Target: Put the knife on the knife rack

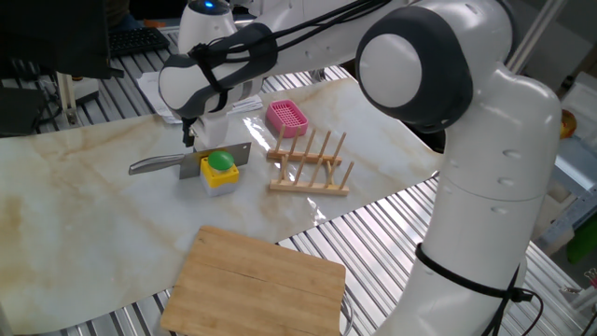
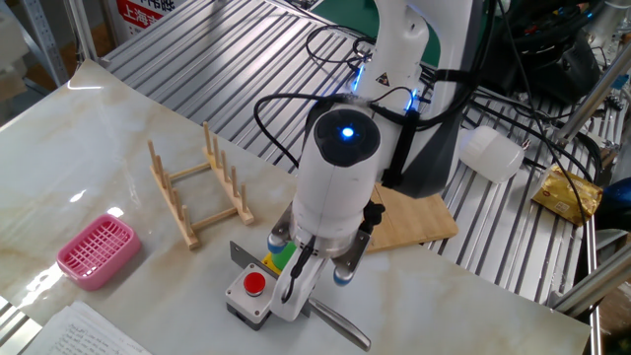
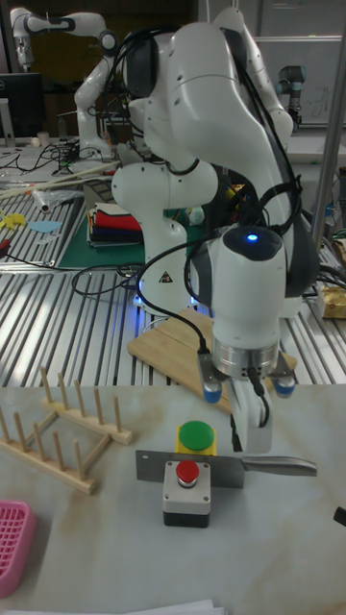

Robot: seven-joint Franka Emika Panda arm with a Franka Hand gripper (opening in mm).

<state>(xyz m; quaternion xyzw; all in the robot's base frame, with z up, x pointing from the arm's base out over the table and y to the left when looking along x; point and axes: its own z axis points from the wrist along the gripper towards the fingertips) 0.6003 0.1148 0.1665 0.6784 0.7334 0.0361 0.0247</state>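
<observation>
The silvery knife (image 3: 226, 467) stands on its edge between a yellow box with a green button (image 3: 196, 438) and a grey box with a red button (image 3: 186, 490). Its handle (image 1: 153, 165) points away from the knife rack (image 1: 311, 168). The light-wood rack stands bare a short way past the blade's tip. My gripper (image 3: 252, 442) hangs just above the spot where blade meets handle. Its fingers (image 1: 213, 138) look slightly apart and hold nothing. In the other fixed view, my wrist hides much of the knife (image 2: 340, 325).
A pink plastic basket (image 1: 286, 117) sits beyond the rack. A flat wooden cutting board (image 1: 261, 285) overhangs the marble sheet's near edge. Papers (image 2: 89, 330) lie at the table's corner. Metal slats surround the sheet.
</observation>
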